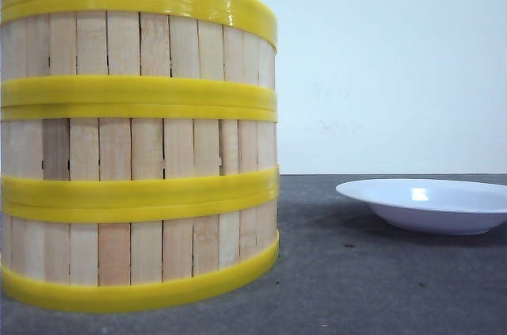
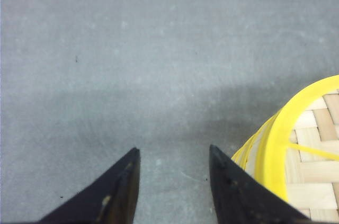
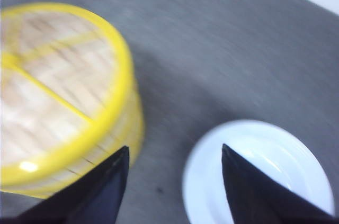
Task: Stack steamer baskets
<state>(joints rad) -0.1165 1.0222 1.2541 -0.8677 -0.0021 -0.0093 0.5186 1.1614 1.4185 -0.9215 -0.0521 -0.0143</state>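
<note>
Baskets first: three round steamer baskets (image 1: 139, 137) with pale wooden slats and yellow rims already sit stacked on the grey bench (image 1: 380, 279). Left end effector (image 2: 172, 155), spread and empty, hangs just beside the stack's rim. Right end effector (image 3: 175, 155), also spread, hovers between stack and white shallow plate (image 3: 265, 171).

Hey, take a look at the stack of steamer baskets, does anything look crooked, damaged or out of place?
Only slightly. In the front view the three steamer baskets stand as one upright stack, but the yellow bands at the lower joint slant a little, so that tier may not sit quite flush. The white plate lies apart, empty. No damage shows.
</note>
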